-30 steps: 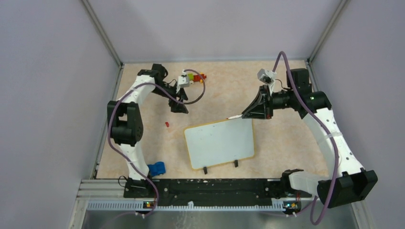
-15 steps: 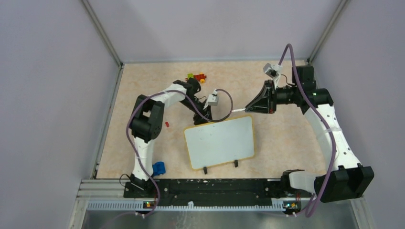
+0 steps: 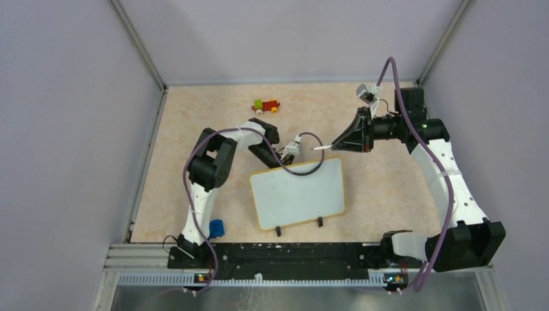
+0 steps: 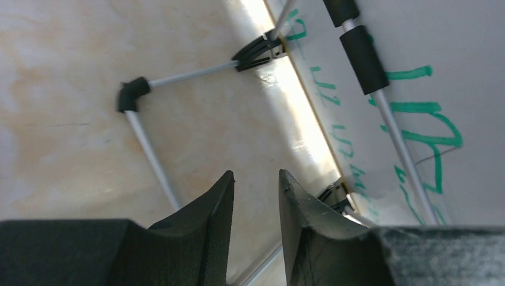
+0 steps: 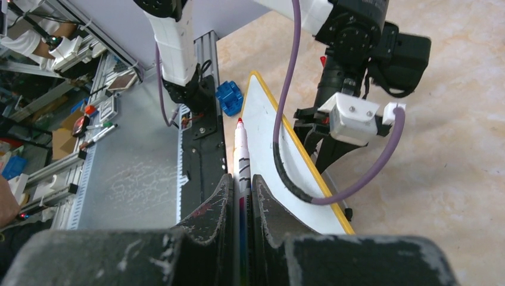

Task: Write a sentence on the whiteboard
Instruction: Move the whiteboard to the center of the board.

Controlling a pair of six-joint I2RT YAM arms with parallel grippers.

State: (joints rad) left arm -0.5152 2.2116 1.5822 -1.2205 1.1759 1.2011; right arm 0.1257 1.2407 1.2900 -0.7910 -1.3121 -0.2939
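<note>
Your right hand (image 5: 241, 177) is closed firmly on a slim white marker pen (image 5: 240, 152) with a red tip. The pen sits between both fingers and sticks out in front of them. From above, you see this pen pointing to the left, with its tip near the far edge of the small rectangular glossy white whiteboard (image 3: 298, 194) with rounded corners and a thin yellowish rim. The tip does not touch the rim.

Your left hand (image 4: 256, 176) is near the middle of the far edge of the same whiteboard. Its two black fingers (image 4: 208, 220) stand a little apart, and in the narrow gap between the tips only the beige marbled desk (image 4: 89, 89) is seen. Just beyond this hand are thin metal rods (image 4: 190, 70) with black joints beside the board's pale edge, and green marker strokes (image 4: 429, 107) on a white surface there.

The whiteboard is in the middle of the desk, with two small black feet (image 3: 278, 230) on its near edge, and its face looks plain white from above. A small toy train (image 3: 267, 105) of red, green and yellow blocks lies near the far edge, and a small blue object (image 3: 216, 227) lies near the left arm's base.
</note>
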